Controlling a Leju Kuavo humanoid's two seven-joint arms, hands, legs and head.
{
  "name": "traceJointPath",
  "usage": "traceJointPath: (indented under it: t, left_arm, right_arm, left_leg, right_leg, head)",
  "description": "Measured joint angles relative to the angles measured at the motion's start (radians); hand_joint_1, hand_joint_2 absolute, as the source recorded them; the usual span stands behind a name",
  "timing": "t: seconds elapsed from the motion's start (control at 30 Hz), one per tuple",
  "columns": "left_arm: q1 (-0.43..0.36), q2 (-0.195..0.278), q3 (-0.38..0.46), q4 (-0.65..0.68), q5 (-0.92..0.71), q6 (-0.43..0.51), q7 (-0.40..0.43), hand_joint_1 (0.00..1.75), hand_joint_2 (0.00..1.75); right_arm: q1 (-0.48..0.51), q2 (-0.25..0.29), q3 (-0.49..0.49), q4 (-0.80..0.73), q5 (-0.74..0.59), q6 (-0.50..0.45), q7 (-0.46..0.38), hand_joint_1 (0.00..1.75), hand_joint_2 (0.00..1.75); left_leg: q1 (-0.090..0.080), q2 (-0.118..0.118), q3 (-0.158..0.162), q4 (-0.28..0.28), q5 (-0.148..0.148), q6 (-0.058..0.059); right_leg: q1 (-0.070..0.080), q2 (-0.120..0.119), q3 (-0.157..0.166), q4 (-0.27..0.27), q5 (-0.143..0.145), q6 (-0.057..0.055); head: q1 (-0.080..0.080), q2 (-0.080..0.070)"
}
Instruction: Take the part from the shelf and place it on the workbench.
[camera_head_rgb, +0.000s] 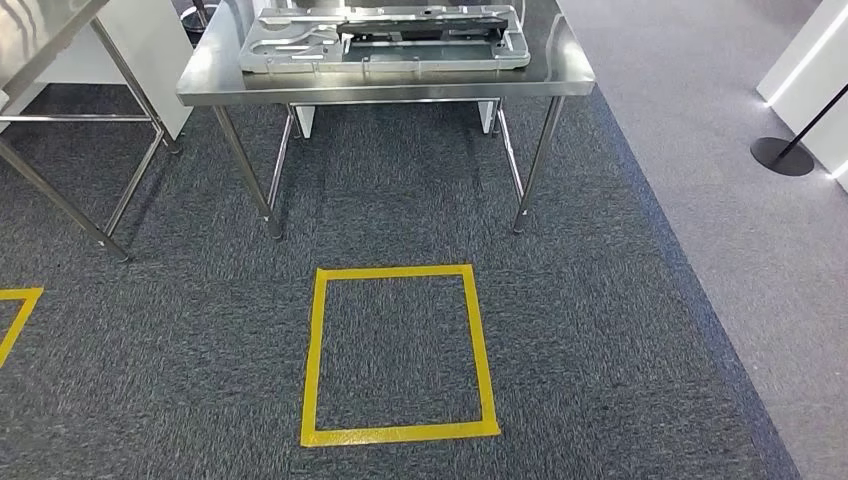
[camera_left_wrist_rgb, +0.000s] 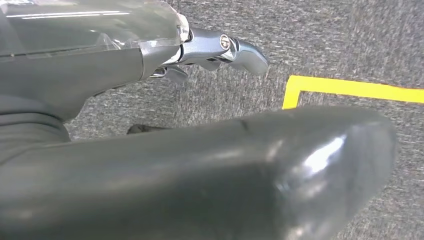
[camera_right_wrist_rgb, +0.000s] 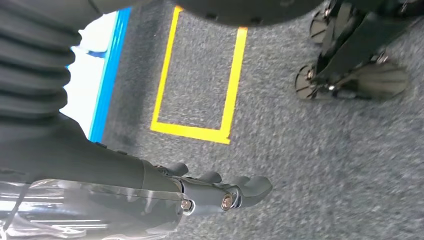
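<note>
On the steel table (camera_head_rgb: 560, 60) ahead lies the part (camera_head_rgb: 385, 40); both hands, left (camera_left_wrist_rgb: 220, 50) and right (camera_right_wrist_rgb: 220, 192), seemingly hang empty, so the robot should step squarely into the yellow square (camera_head_rgb: 398, 355) first.

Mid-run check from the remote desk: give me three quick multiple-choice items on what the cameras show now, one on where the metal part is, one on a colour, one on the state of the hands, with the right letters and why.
1. Where is the metal part?
A. On the steel table
B. On the carpet
C. In the left hand

2. What colour is the tape square on the carpet?
A. Blue
B. Yellow
C. Red

3. What is in the hands?
A. A part in the right hand
B. A part in each hand
C. Nothing

Answers:
1 A: the head view shows the part lying flat on the tabletop.
2 B: the square's outline is yellow in the head view.
3 C: the wrist views show the left hand and right hand over carpet, nothing between the fingers.
</note>
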Motion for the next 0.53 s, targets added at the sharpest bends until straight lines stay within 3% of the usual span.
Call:
traceJointPath:
  t: [0.03,0.07,0.17,0.2,0.23,0.37,0.53]
  left_arm:
    - [0.000,0.001,0.000,0.000,0.000,0.001,0.001,0.00,0.00]
    - [0.000,0.001,0.000,0.000,0.000,0.003,0.003,0.00,0.00]
    - [0.000,0.001,0.001,0.000,0.004,0.007,0.013,0.00,1.31]
    - [0.000,0.001,0.002,0.000,0.007,0.009,0.018,0.00,1.75]
    - [0.000,0.001,0.004,0.000,0.010,0.011,0.022,0.00,1.75]
    - [0.000,0.001,0.011,0.000,0.022,0.016,0.041,0.00,1.75]
    - [0.004,0.002,0.004,0.000,0.063,0.017,0.069,0.00,1.75]
  right_arm:
    - [0.000,0.000,-0.003,0.000,0.001,-0.004,0.003,0.00,1.75]
    - [0.001,0.000,-0.006,0.000,0.002,-0.006,0.006,0.00,1.31]
    - [0.000,-0.001,-0.014,0.000,0.001,-0.006,0.005,0.00,0.00]
    - [0.000,-0.002,-0.016,0.000,0.000,-0.004,0.001,0.00,0.00]
    - [0.000,-0.002,-0.018,0.000,-0.001,-0.003,-0.004,0.00,0.00]
    - [-0.001,-0.002,-0.024,0.000,-0.002,-0.002,-0.014,0.00,1.75]
    - [0.003,-0.004,-0.014,-0.002,-0.028,-0.005,-0.021,0.00,1.75]
  left_leg:
    - [0.001,0.000,-0.001,-0.001,0.002,-0.001]
    - [0.002,0.000,-0.001,-0.002,0.003,-0.005]
    - [0.004,0.000,-0.002,-0.005,0.009,-0.012]
    - [0.004,0.000,-0.002,-0.006,0.010,-0.013]
    - [0.005,0.000,-0.002,-0.006,0.011,-0.014]
    - [0.005,-0.001,-0.002,-0.007,0.012,-0.016]
    - [0.005,-0.001,-0.002,-0.007,0.012,-0.016]
  right_leg:
    - [0.002,0.000,-0.002,0.002,0.000,-0.002]
    - [0.004,0.000,-0.003,0.003,0.001,-0.005]
    - [0.007,0.000,-0.006,0.003,0.004,-0.011]
    - [0.007,0.000,-0.007,0.004,0.005,-0.012]
    - [0.007,0.000,-0.007,0.004,0.005,-0.012]
    - [0.008,0.000,-0.008,0.005,0.005,-0.012]
    - [0.007,0.000,-0.008,0.005,0.005,-0.012]
  head:
    - [0.000,0.000]
    - [0.000,0.000]
    - [0.000,0.000]
    - [0.000,0.000]
    - [0.000,0.000]
    - [0.000,0.000]
    - [0.000,0.000]
